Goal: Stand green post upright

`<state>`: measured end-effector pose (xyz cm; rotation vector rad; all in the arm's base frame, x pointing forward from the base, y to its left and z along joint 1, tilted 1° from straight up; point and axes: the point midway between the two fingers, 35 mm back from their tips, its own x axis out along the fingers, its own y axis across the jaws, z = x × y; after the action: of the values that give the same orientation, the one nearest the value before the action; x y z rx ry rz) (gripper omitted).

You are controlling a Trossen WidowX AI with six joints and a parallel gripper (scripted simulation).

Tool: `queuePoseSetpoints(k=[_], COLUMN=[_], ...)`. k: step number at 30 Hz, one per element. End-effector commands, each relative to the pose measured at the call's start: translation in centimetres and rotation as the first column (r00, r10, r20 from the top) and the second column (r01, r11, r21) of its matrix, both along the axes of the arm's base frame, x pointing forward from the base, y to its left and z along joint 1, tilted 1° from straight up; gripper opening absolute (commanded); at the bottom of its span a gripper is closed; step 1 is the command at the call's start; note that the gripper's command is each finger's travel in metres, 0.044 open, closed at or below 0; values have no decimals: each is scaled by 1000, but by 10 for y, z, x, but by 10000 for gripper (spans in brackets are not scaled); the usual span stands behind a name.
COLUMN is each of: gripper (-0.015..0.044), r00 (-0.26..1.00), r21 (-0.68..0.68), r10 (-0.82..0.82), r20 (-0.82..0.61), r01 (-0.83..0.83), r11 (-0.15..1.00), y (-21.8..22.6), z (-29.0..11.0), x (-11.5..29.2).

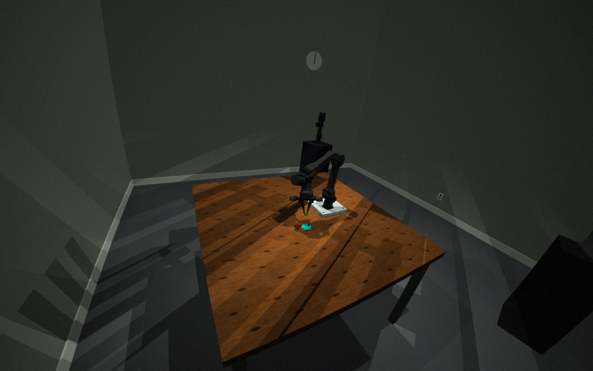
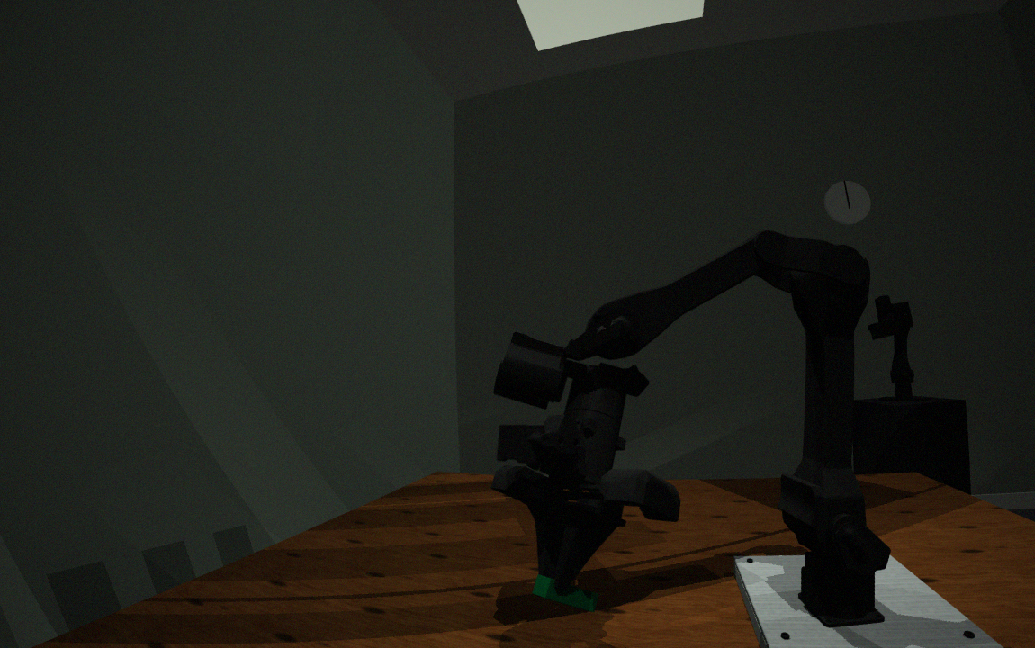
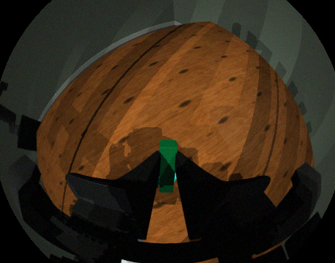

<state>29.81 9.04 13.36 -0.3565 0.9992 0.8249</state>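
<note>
The green post (image 1: 305,214) (image 2: 578,598) (image 3: 168,146) is between the fingertips of my gripper (image 1: 306,212) (image 2: 555,581) (image 3: 167,155), which is shut on it. The post lies closer to level than upright; in the exterior view it slopes down to the right. It is held above the table, at a height I cannot tell exactly. The cyan circle (image 1: 305,227) lies flat on the table, below the gripper in the top view. In the wrist view only slivers of the circle (image 3: 175,177) show beside the post, the rest hidden by post and fingers. The exterior view does not show it.
The wooden table (image 1: 252,276) (image 2: 328,576) (image 3: 197,88) carries the arm's pale base plate (image 1: 334,212) (image 2: 908,608). A black box (image 1: 314,154) (image 2: 912,443) with another arm stands behind the table. Another black box (image 1: 561,295) stands at the right. Striped shadows cross the table.
</note>
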Motion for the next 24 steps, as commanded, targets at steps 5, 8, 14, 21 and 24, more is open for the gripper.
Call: queuePoseSetpoints(k=[5,8,14,21,24], gripper=[23,23,23,23,23], r00=[1000,999,998,996,995], r21=[52,71,107,148,166], r10=[-14,-19,-27,-37,-41], r20=[18,29,51,76,87], r01=[13,17,22,26,26], r11=[999,997,994,989,986], y=[-1,-1,-2,-3,-4], z=[-3,-3,-3,-4,-4], x=[1,2,3,5,5])
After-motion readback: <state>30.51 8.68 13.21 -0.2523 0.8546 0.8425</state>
